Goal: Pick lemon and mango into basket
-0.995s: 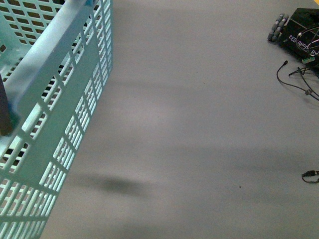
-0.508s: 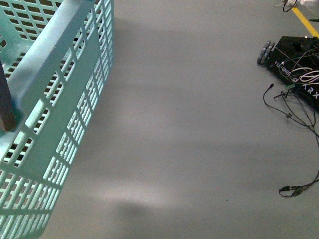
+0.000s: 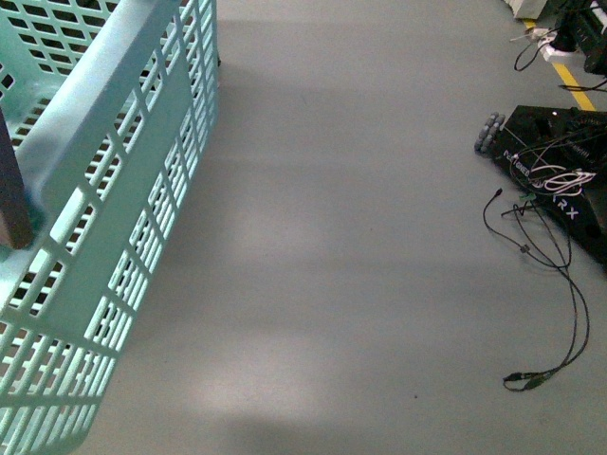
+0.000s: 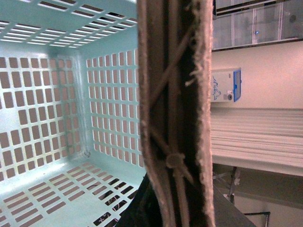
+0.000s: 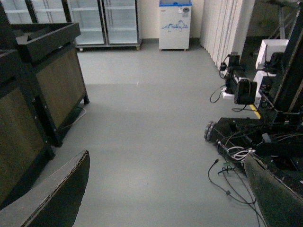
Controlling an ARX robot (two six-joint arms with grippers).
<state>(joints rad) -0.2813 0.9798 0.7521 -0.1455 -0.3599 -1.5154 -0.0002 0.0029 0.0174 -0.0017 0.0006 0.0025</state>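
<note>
The pale teal basket (image 3: 114,218) hangs at the left of the front view, its slotted side wall facing me. Its brown handle (image 4: 174,94) runs across the left wrist view, and my left gripper (image 4: 175,205) is shut on it. The part of the basket floor (image 4: 42,198) that shows holds no fruit. My right gripper (image 5: 165,198) is open above bare grey floor, with nothing between its dark fingers (image 5: 52,198). The lemon and the mango are out of view.
A black wheeled robot base (image 3: 560,180) with trailing cables (image 3: 550,284) sits on the floor at the right, near a yellow floor line (image 3: 577,71). The right wrist view shows dark wooden stands (image 5: 42,80), glass-door fridges (image 5: 104,21) and a white chest freezer (image 5: 175,23).
In the front view the black base and its cables have slid left and down, and more of them shows. The basket keeps its place in the view, still held by my left gripper.
</note>
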